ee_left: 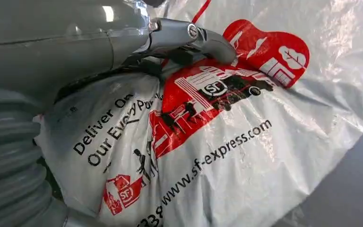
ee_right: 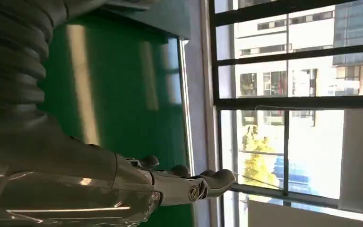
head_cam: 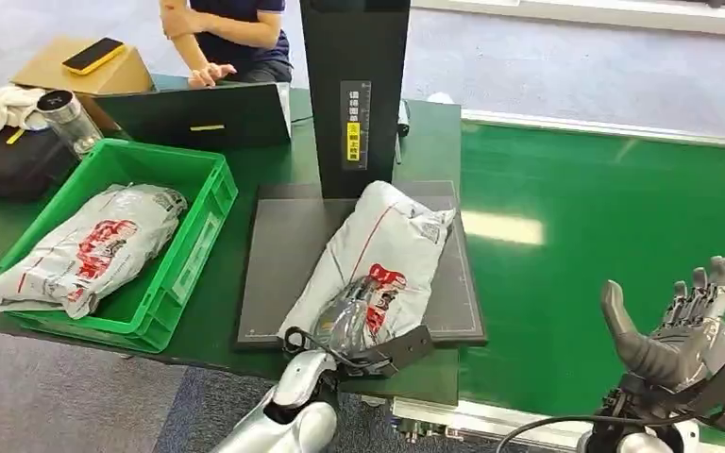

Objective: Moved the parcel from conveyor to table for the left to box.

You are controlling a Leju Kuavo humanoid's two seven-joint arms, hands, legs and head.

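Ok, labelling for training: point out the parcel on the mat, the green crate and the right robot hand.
parcel (head_cam: 387,247): head view, white middle.
green crate (head_cam: 210,200): head view, right wall.
right robot hand (head_cam: 675,326): head view, palm.

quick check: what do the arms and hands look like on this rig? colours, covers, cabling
Both arms are silver metal. The left hand has a smooth grey shell, a grey ribbed wrist cover and a slim grey finger with a visible screw at its joint. The right hand has a grey thumb, darker fingers with lighter tips, and a black bracket at the wrist. A black cable loops under the right wrist; thinner black wiring sits by the left.
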